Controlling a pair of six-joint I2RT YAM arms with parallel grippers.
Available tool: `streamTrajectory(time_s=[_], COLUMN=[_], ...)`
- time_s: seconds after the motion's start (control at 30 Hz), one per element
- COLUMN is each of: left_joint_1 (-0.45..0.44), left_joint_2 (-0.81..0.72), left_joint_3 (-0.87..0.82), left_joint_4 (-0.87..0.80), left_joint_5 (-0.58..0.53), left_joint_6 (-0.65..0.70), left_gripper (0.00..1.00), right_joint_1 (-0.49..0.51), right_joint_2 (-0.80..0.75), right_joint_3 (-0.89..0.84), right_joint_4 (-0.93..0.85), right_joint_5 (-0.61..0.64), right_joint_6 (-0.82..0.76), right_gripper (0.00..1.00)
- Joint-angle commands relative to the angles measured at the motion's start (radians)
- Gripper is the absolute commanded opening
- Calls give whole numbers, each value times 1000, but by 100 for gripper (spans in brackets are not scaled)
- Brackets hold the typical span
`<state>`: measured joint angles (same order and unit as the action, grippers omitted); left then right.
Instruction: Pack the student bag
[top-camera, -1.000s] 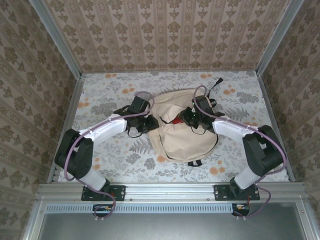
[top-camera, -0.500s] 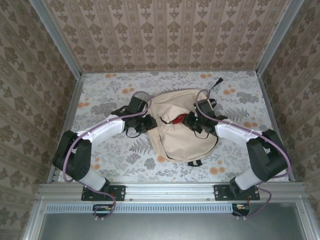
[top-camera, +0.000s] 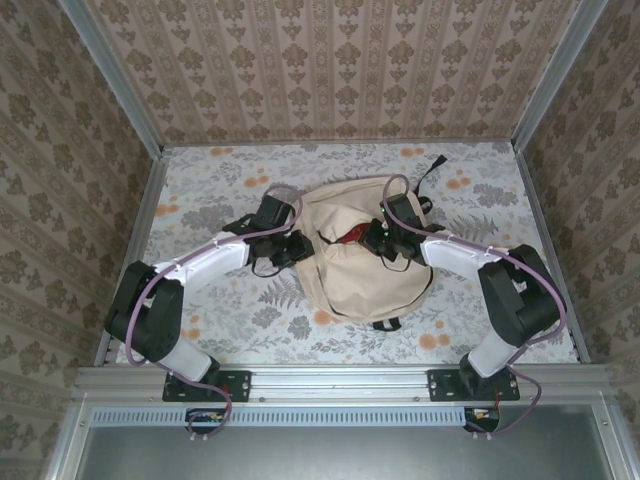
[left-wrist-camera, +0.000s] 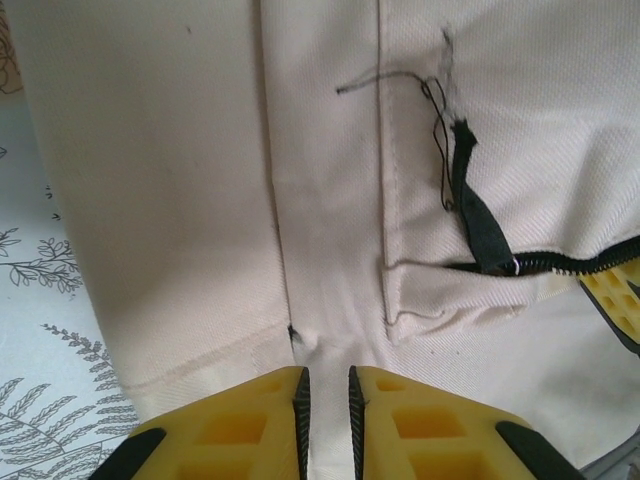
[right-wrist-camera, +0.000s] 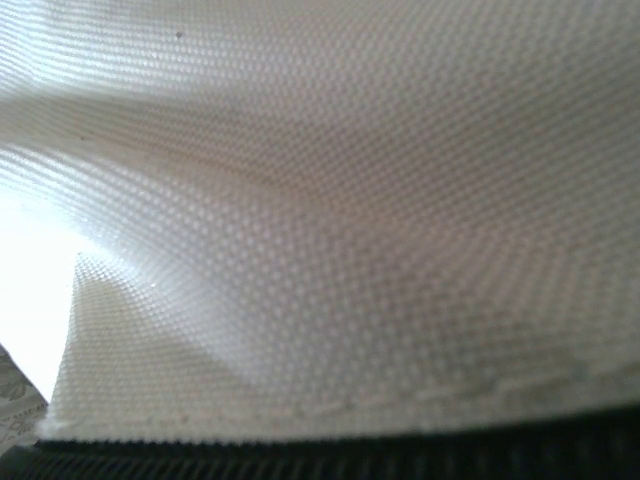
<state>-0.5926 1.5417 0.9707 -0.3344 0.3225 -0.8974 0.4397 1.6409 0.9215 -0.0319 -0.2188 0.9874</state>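
beige student bag (top-camera: 360, 280) fabric pinched in left jaws; right jaws' state unclear.

- Stretches left arm (top-camera: 215, 255) forward and inward from its base, elbow bent outward.
- Closes left gripper (left-wrist-camera: 326, 400) to a thin slit, yellow fingers (left-wrist-camera: 250, 425) pinching bag (left-wrist-camera: 170, 180) cloth.
- Mirrors that reach with right arm (top-camera: 455, 258), wrist turned inward.
- Holds right gripper (top-camera: 374, 238) low, opposite the left; jaw state unreadable.
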Motion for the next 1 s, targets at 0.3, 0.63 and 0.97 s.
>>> streamTrajectory(time_s=[0.3, 0.63, 0.97], left_joint_1=[27, 175, 357], left_joint_2=[-3, -103, -329], left_joint_3=[-25, -90, -222], left_joint_4=[27, -24, -141], left_joint_5=[27, 5, -35], left_joint_6=[-13, -5, 12], left_gripper=[20, 31, 61], right_joint_1=[7, 259, 421], right_joint_2=[-105, -60, 269], right_joint_3=[43, 371, 741], right_joint_4=[-142, -654, -775], right_joint_5=[17, 348, 569], right_joint_6=[-184, -592, -825], right_gripper=[27, 50, 54])
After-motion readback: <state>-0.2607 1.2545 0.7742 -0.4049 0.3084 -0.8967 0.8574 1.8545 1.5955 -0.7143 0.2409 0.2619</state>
